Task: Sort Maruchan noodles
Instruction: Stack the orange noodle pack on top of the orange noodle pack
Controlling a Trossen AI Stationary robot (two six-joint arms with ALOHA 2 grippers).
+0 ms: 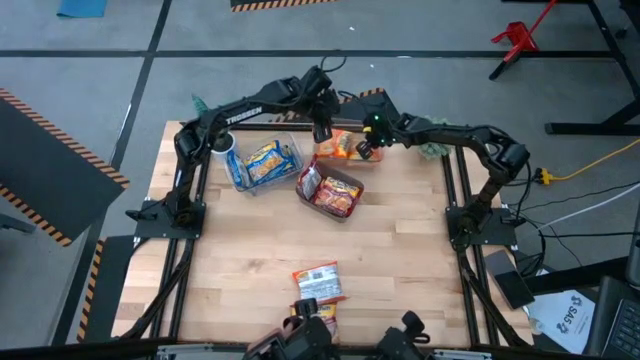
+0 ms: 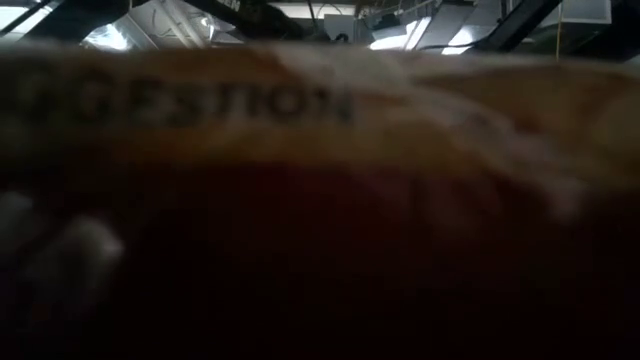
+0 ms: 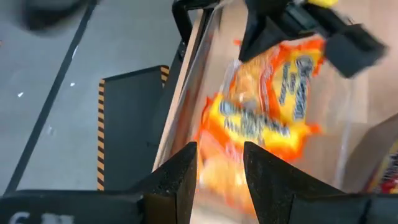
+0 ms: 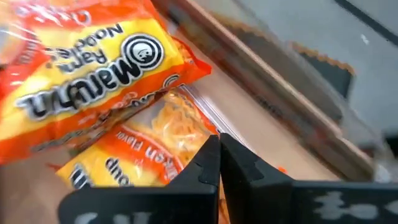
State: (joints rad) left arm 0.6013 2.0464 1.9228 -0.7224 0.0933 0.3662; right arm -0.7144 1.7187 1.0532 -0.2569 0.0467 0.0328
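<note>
The high view shows a wooden table (image 1: 390, 240) with three bins grouped in the upper middle of the frame. The left bin (image 1: 262, 163) holds blue-yellow noodle packets (image 1: 268, 160). The centre bin (image 1: 330, 190), slightly lower in the frame, holds red-white noodle packets (image 1: 334, 190). The upper bin (image 1: 345, 147), just right of the left bin, holds orange noodle packets (image 1: 340, 146).

Two more packets lie near the bottom centre of the frame: one orange-and-white packet (image 1: 318, 282) flat on the table, well apart from the bins, and a darker packet (image 1: 312, 312) just below it at the table's lower edge. In the low view a packet (image 2: 300, 200) fills almost the whole frame and is too blurred to read beyond part of a printed word.

The left gripper (image 1: 322, 131) is positioned over the upper bin. In the left wrist view its fingers (image 3: 180, 177) stand apart with an orange noodle packet between them, above the orange noodle packets.

The right gripper (image 1: 366, 150) is at the right edge of the same bin. In the right wrist view its fingers (image 4: 208, 163) are pressed together, tips touching, holding nothing, directly over the orange noodle packets in the upper bin.
</note>
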